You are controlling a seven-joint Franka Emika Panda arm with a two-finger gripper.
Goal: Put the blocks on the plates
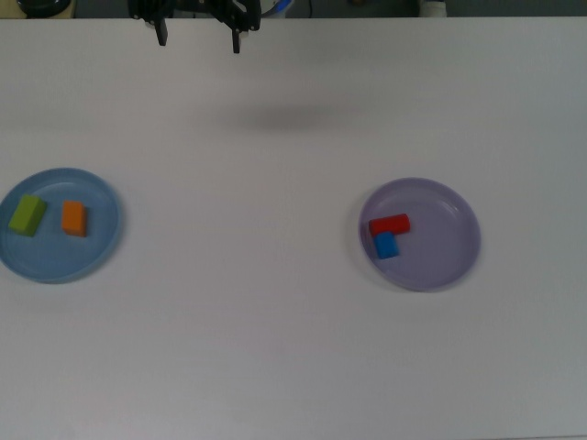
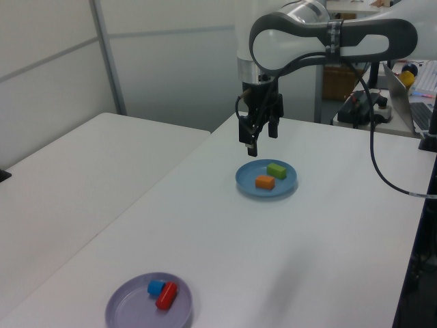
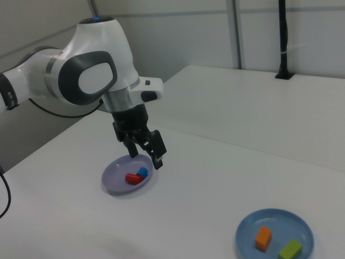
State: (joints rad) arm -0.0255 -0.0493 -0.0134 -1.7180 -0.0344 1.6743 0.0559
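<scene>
The light blue plate lies at the top view's left and carries the lime-green block and the orange block. On the lavender plate, at the top view's right, the red block touches the blue cube. My gripper hangs open and empty at the top view's upper edge, apart from both plates. In the left view the gripper is in the air on the near side of the light blue plate. In the right view the gripper hovers above the table in front of the lavender plate.
The white table runs on into a second white table at the left view's left. A laptop and cables stand behind the arm. A black post rises at the far table edge in the right view.
</scene>
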